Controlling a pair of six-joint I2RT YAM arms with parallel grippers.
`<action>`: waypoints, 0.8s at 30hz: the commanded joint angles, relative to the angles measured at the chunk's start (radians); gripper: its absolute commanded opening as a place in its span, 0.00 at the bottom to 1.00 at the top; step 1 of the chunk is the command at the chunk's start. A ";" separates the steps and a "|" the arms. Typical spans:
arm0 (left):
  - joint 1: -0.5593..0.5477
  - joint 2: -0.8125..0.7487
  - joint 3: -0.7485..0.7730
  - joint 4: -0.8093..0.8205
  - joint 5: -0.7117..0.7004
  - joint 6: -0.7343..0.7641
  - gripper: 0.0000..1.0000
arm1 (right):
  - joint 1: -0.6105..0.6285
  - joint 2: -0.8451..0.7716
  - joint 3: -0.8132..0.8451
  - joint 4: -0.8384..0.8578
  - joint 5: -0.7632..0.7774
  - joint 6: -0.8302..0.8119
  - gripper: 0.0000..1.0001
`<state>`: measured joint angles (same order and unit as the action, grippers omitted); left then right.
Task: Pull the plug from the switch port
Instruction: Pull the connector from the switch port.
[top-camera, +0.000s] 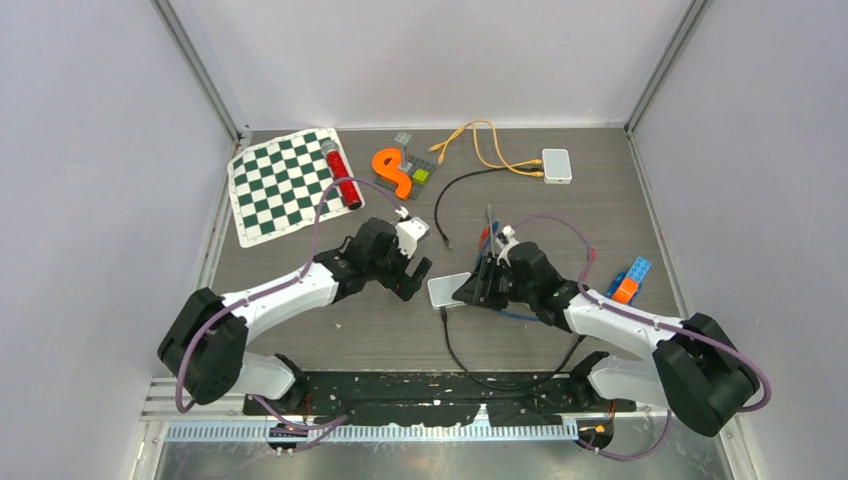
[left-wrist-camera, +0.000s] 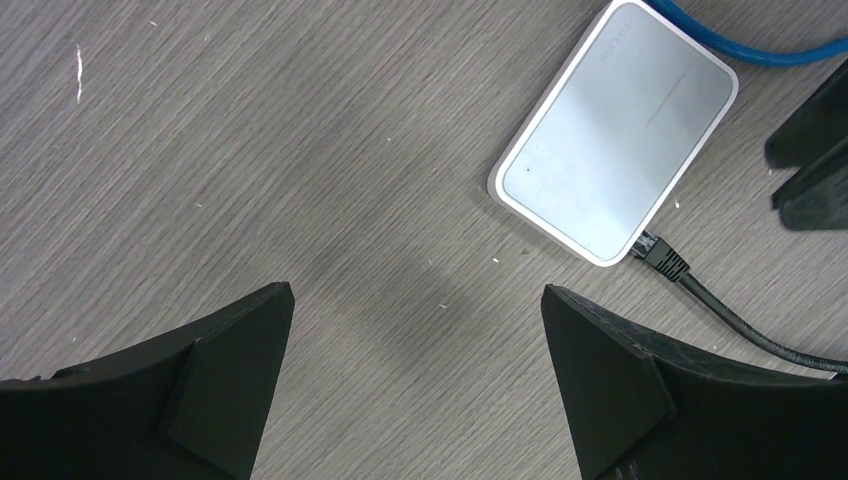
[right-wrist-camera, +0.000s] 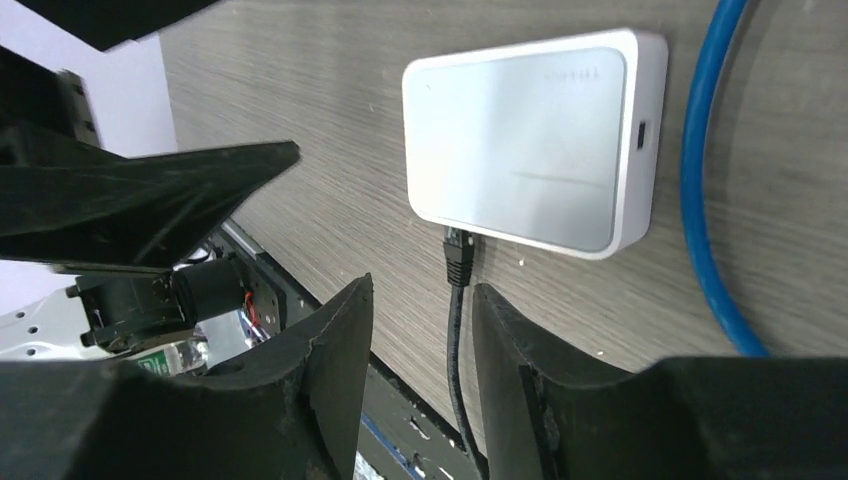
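The white switch (top-camera: 447, 290) lies flat on the table between my two grippers. A black plug (right-wrist-camera: 458, 255) sits at the switch's (right-wrist-camera: 530, 140) near edge, and I cannot tell how deep it sits in the port. Its black cable (right-wrist-camera: 452, 350) runs back below the fingers of my right gripper (right-wrist-camera: 422, 287). Those fingers stand apart, with the cable well below the pads and not clamped. My left gripper (left-wrist-camera: 416, 291) is wide open over bare table, with the switch (left-wrist-camera: 615, 135) and plug (left-wrist-camera: 662, 252) ahead to its right.
A blue cable (right-wrist-camera: 700, 200) curves past the switch's right side. At the back lie a chessboard mat (top-camera: 285, 185), a red tube (top-camera: 342, 175), an orange curved piece (top-camera: 393, 172) and a second white box (top-camera: 556, 165) with an orange cable (top-camera: 490, 150). Toy bricks (top-camera: 630, 280) sit at the right.
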<state>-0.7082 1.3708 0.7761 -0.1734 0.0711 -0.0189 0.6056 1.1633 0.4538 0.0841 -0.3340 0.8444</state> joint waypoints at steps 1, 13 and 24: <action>0.005 -0.037 0.030 0.016 -0.027 0.012 1.00 | 0.069 0.047 -0.045 0.175 0.040 0.146 0.48; 0.004 -0.060 0.013 0.011 -0.036 0.012 1.00 | 0.141 0.258 0.031 0.175 0.050 0.130 0.44; 0.004 -0.032 0.040 -0.019 0.055 0.074 1.00 | 0.141 0.342 0.084 0.119 0.087 0.109 0.30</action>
<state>-0.7082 1.3369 0.7761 -0.1787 0.0601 0.0048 0.7406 1.4933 0.4919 0.2382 -0.2935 0.9768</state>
